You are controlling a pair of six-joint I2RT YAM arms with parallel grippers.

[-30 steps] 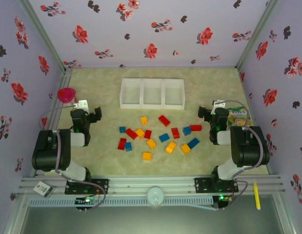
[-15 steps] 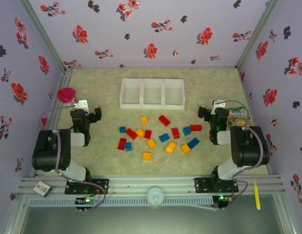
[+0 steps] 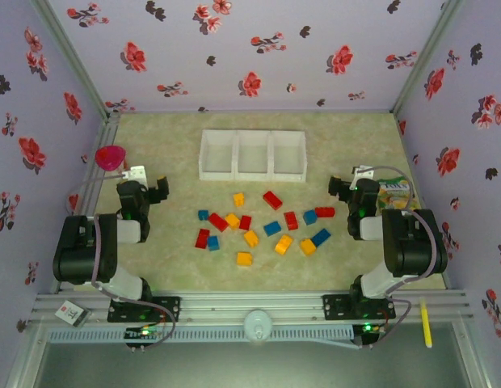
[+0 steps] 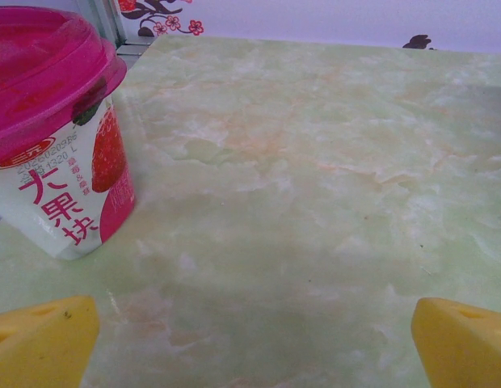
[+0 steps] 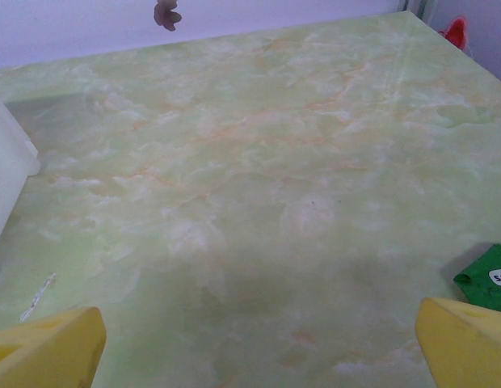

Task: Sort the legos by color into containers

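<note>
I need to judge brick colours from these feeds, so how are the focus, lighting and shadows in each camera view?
Top view: soft and slightly hazy, evenly lit, the legos' colours still distinct. Left wrist view: the yogurt cup's print reads sharply, the near yellow fingertips are blurred. Right wrist view: the table is evenly lit with a faint shadow patch low down, and the yellow fingertips there are likewise out of focus.

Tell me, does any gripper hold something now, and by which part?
Nothing is held: the left gripper and the right gripper are both open.
</note>
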